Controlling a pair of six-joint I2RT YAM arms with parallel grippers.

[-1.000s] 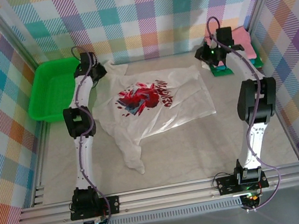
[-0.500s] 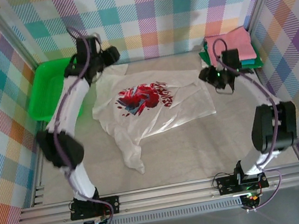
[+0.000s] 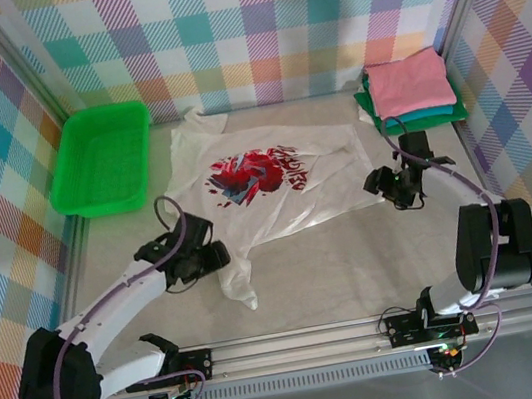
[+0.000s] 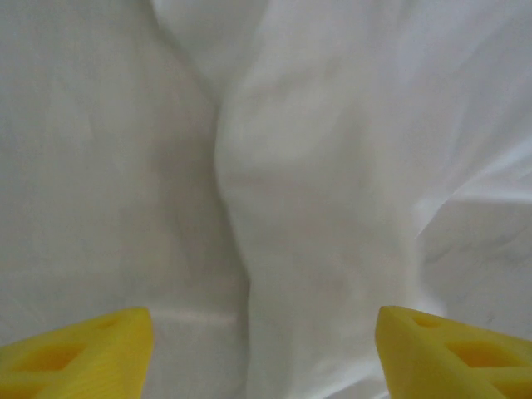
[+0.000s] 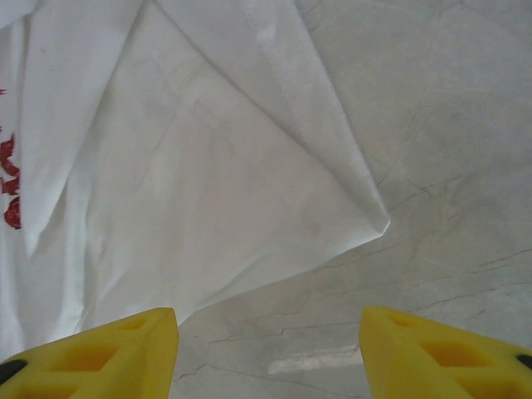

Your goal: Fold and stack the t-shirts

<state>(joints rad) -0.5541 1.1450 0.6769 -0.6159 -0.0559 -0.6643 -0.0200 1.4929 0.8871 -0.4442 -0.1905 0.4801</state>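
Observation:
The white t-shirt with the red-and-black chest graphic lies spread face up in the middle of the table, its lower left part bunched into a narrow fold. My left gripper hovers at that bunched part, open, with plain white cloth below its yellow fingertips. My right gripper is open over the shirt's near right corner, with nothing between its fingertips. At the back right sits a stack of folded t-shirts: pink on top, teal beneath, green at the left edge.
A green plastic tray stands at the back left. Checked walls close in the table on three sides. Bare grey tabletop shows to the right of the shirt's corner and along the near side.
Both arms have come back from the far side towards the near part of the shirt, the right one away from the stack. Both grippers have opened.

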